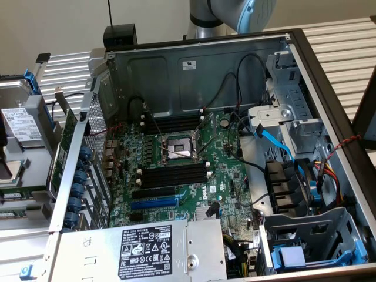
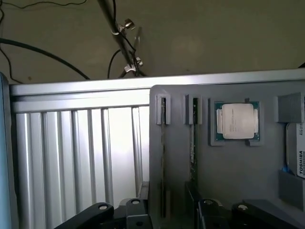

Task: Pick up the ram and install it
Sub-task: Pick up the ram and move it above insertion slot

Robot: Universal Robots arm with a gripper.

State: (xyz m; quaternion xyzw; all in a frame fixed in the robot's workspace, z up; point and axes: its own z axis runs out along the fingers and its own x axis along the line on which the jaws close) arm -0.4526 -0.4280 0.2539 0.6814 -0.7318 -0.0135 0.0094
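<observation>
Fingers [image 2: 206, 210] of the gripper [image 2: 174, 214] stand apart in the wrist view, and they hold nothing.

Just past them is the ram [image 2: 193, 143]. It stands on its thin edge in a slot of the gray holder [image 2: 248, 167]. It seems lined up with the gap between the fingers, closer to one finger than the other. It does not touch either one.

I think the ram is light and stiff. It is also thin and easy to hurt, so it should not be bent or squeezed hard. The best place to hold it looks like the two flat sides near the middle, not the ends.

Beside it is another slot [image 2: 163, 143] with something thin and dark in it. I cannot tell what it is. A square silver chip [image 2: 237, 121] sits a bit farther on.

In the exterior view the open computer case [image 1: 329, 88] fills the middle of the frame. Its long black memory slots [image 1: 176, 173] are near the centre. The arm [image 1: 235, 12] shows at the top edge.
</observation>
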